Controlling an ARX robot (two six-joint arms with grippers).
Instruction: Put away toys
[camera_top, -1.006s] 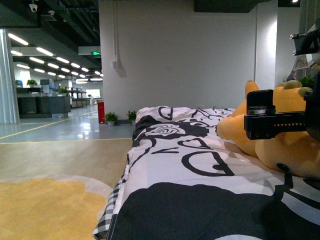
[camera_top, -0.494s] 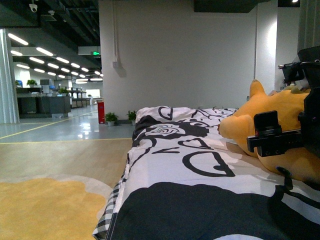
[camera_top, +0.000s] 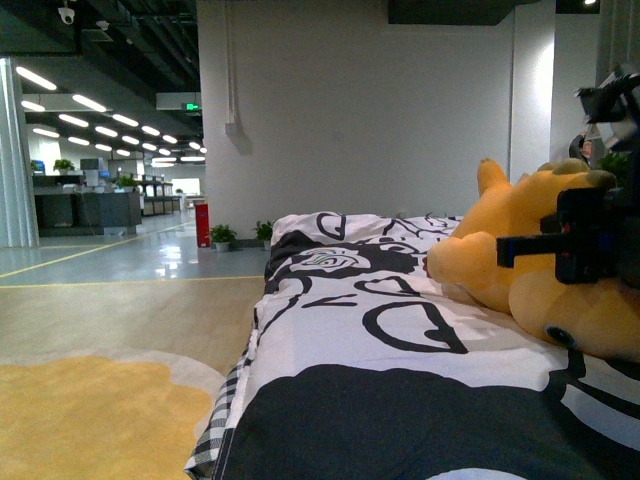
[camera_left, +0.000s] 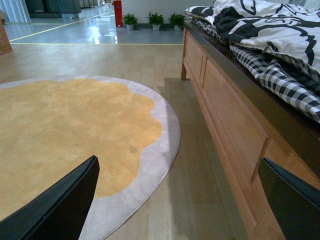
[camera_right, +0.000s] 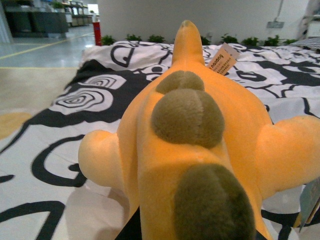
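Grasping plush toy (camera_top: 520, 260) toward right edge of bed (camera_top: 400, 330) — right gripper (camera_top: 575, 245) against it, closure unclear; left gripper (camera_left: 178, 190) spread, empty. Next — confirm hold, lift.

Plush toy (camera_top: 508, 228) on bed (camera_top: 350, 335), rt side

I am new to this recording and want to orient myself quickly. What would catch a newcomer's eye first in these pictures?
The orange-yellow plush animal stands out first: it lies at the right of the front view and fills the right wrist view. Under it, the bold black-and-white bed cover draws the eye. On the floor beside the wooden bed lies a large yellow rug with a pale border.
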